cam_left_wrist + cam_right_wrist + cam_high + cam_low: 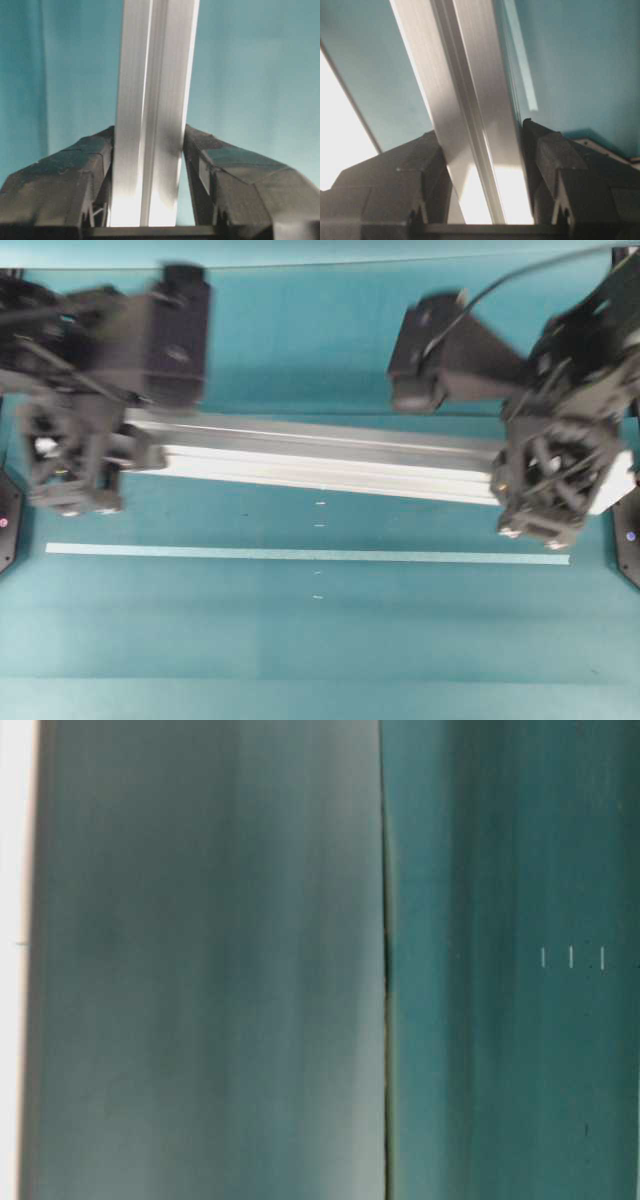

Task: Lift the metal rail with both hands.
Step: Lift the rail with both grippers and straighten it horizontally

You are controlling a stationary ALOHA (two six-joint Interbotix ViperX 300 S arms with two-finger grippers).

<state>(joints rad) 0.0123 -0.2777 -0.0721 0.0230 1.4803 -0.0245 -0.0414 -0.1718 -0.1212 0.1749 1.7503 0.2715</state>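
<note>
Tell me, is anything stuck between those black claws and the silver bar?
Nothing visible. Both wrist views show the metal rail sitting directly between the jaws of the left gripper and the right gripper, fingers pressed against its sides.

Two matte black robot arms. The left gripper (145,185) has chunky, faceted black fingers (65,175); the right gripper (485,175) matches. A thin black cable (520,275) arcs at two o'clock. Lattice ribbing is possibly visible, though blurred.
</note>
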